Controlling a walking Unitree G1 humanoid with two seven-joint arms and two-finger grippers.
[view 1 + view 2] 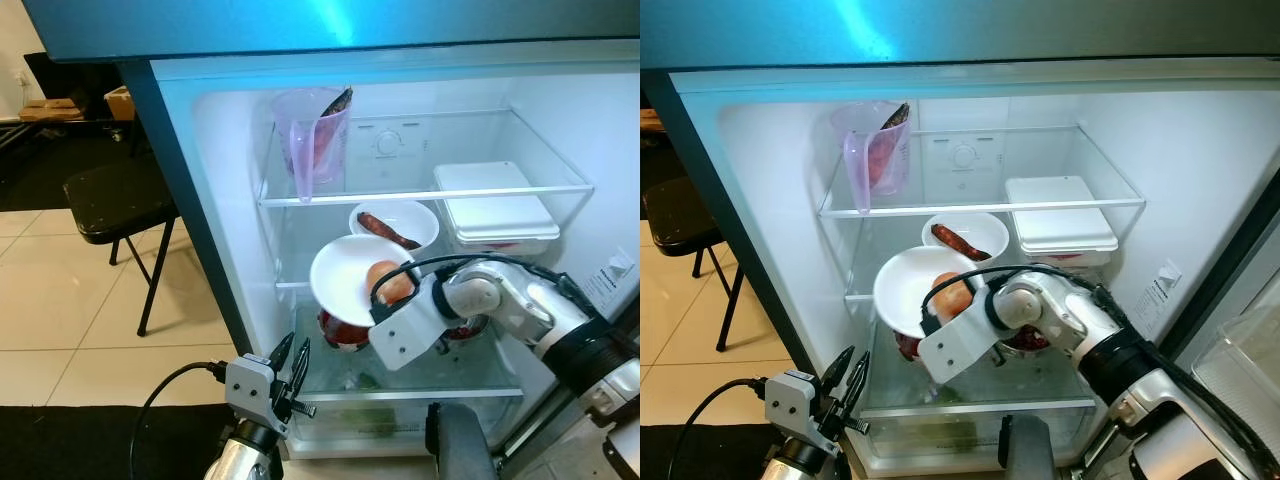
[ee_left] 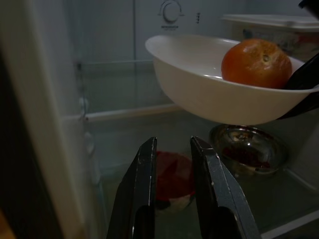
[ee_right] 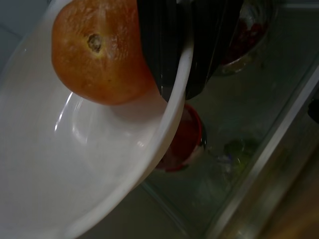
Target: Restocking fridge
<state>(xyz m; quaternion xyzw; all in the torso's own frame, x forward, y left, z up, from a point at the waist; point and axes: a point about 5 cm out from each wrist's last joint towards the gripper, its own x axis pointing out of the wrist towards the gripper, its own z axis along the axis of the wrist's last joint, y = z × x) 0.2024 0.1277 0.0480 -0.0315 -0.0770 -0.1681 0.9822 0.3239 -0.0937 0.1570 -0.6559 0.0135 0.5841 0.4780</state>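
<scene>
An open fridge (image 1: 560, 120) stands lit from within, its glass shelves facing the robot. The right pincer (image 3: 174, 74) reaches into the middle of the fridge and pinches the rim of a white bowl (image 1: 345, 280), one black finger inside the rim and one outside. The bowl hangs in the air, tilted, above the lower glass shelf (image 1: 480, 375). A tomato (image 1: 388, 281) lies in the bowl, resting against the inner finger.

Under the raised bowl, on the lower shelf, sits a small red bowl (image 2: 172, 181), and beside it a metal bowl (image 2: 249, 149) with something dark red inside. Behind, on the middle shelf, a second white bowl (image 1: 415, 215) holds a long brown piece of food. To its right is a white lidded box (image 1: 495, 210). On the top shelf stands a clear purple jug (image 1: 310, 140) with dark food in it.

The left pincer (image 1: 287, 378) is low in front of the fridge, outside it, fingers slightly spread and holding nothing. To the left, on the tiled floor, stands a black folding chair (image 1: 115, 205).
</scene>
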